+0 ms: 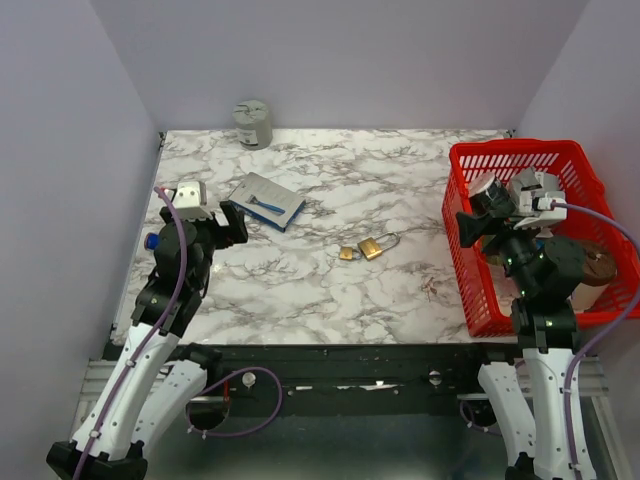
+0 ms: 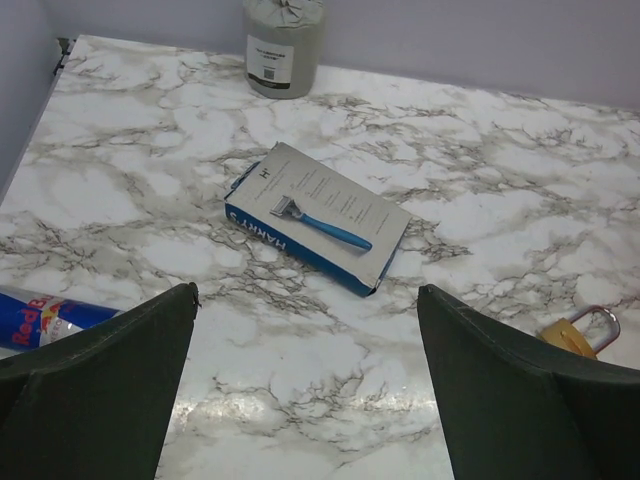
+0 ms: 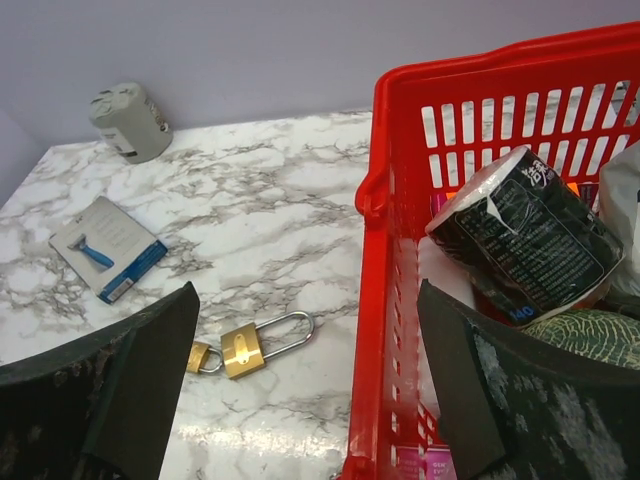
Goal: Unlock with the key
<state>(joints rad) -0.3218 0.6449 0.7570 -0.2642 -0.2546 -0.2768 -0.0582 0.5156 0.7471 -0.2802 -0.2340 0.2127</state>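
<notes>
Red Bull can [image 2: 45, 318] and padlock [image 2: 578, 334] each partly behind fingers [image 2: 100, 400] of the left claw [image 2: 308, 292]

A robot lab cell: plain pale walls [image 1: 350, 60] box in the marble desk [image 1: 400, 170] stretching ahead of both jaws.

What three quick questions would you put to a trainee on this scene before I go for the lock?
1. Where does the padlock lie? A) in the red basket B) on the marble table, between the two arms C) on top of the grey canister
2. True or false: the left gripper and the right gripper are both shut on something.
3. What is pictured on the flat box near the left gripper?
Key: 1 B. 2 False: both are open and hold nothing. 3 A blue razor.
</notes>
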